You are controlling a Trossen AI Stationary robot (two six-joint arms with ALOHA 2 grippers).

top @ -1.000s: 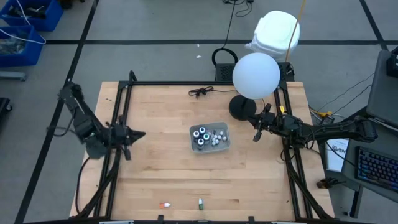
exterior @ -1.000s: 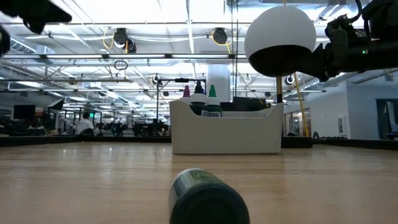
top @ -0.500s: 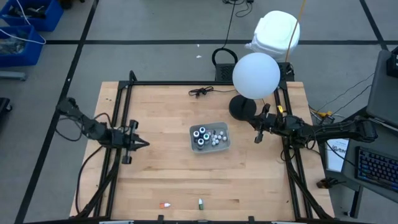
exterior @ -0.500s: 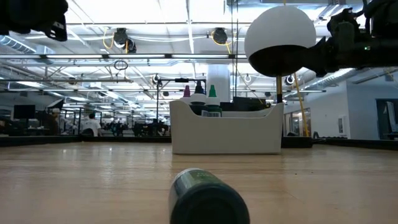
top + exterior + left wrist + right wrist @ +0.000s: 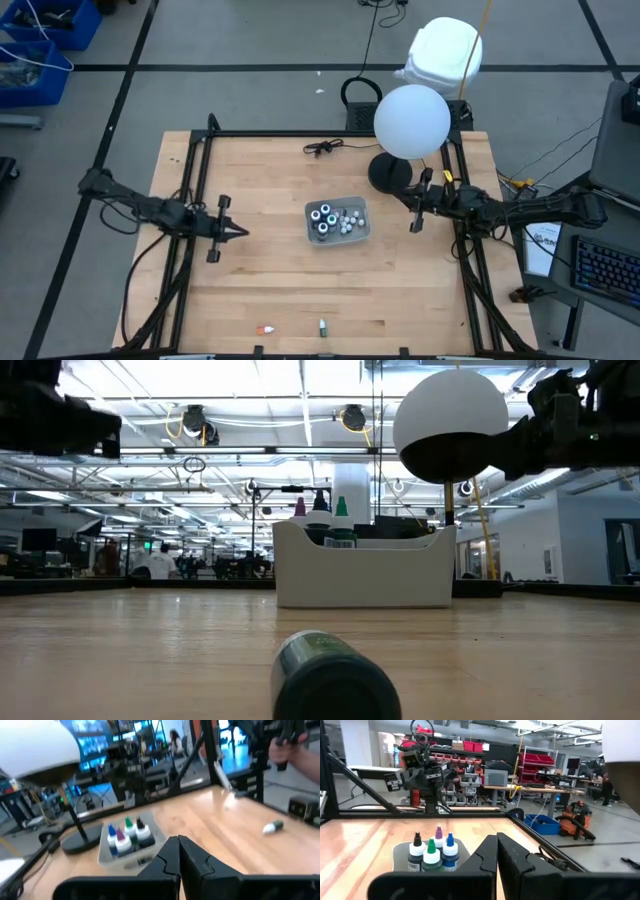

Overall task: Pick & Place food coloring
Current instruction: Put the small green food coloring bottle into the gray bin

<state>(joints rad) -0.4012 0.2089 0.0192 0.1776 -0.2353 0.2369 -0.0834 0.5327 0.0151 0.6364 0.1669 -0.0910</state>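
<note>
Food coloring bottles [image 5: 331, 217] mostly stand together inside the grey tray [image 5: 361, 233] at the middle of the bench [image 5: 260, 280]. From above, four dark bottles with round tops fill the side of the tray toward the left arm, and many tiny white-capped ones fill the side toward the right arm. Two small bottles lie outside, well apart from the tray, near the front edge of the bench: a green one [image 5: 322, 326] and an orange one [image 5: 265, 329].

The left hand [image 5: 232, 232] hangs above the bench on the left side of the tray, well apart from it, with its fingers pressed fully together and nothing between them. The right hand [image 5: 413, 205] waits on the other side of the tray, near the dark lamp base [image 5: 390, 173], also fully closed and empty.

I judge that the task is either nearly finished or only starting; the pictures do not settle which. If the tray is the goal, two bottles are left to collect, and neither hand is close to them now.
</note>
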